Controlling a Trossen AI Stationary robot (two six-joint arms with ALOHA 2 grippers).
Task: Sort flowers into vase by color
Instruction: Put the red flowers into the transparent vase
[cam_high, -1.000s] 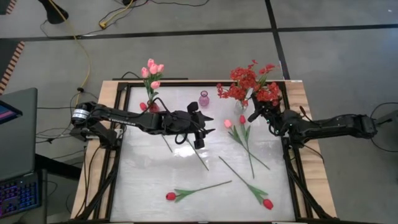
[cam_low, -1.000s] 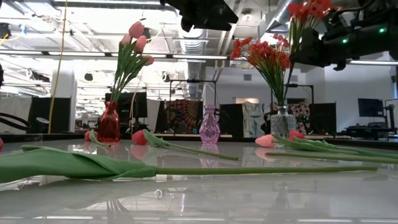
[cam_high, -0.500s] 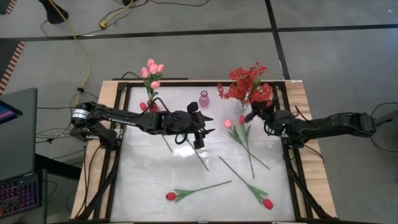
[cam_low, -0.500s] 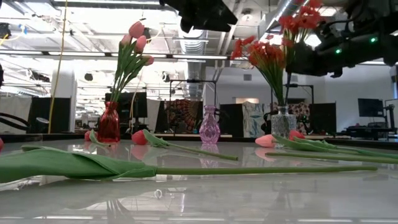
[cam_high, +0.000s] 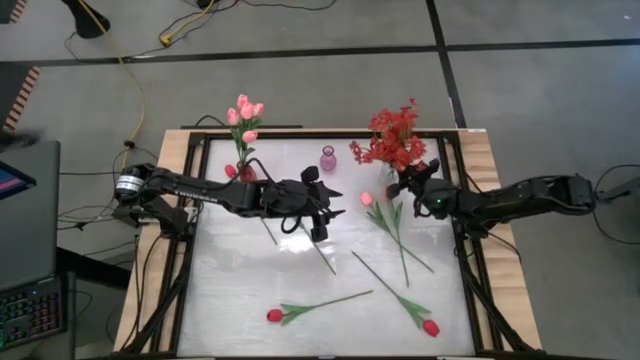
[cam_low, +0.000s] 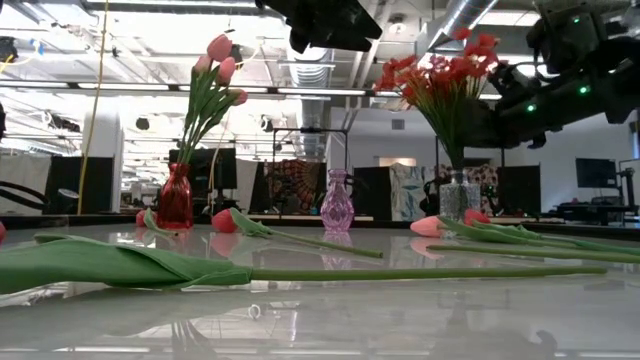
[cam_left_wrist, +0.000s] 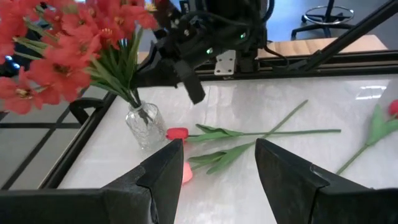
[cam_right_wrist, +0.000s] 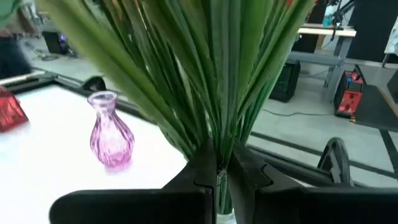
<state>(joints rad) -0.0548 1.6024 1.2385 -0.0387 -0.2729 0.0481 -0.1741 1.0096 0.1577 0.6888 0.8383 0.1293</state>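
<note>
Progress stands partway: pink tulips (cam_high: 243, 112) fill the red vase (cam_high: 245, 171), the right gripper (cam_right_wrist: 221, 171) pinches red sprays (cam_high: 396, 135) at the clear vase (cam_left_wrist: 143, 124), the left gripper (cam_left_wrist: 217, 165) gapes empty, six tulips (cam_high: 399, 224) lie on the table.

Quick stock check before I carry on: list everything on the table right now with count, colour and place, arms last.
Red vase: one, back left of the table, holding pale pink tulips.
Purple vase: one, back centre, empty.
Clear vase: one, back right, holding the red blossom spray.
Loose tulips on the table: red one front centre; red one front right; a pink one and a red one beside the clear vase; two red near the red vase.
Left end effector: open, empty, above table centre.
Right end effector: shut on the spray's stems at the clear vase.
</note>
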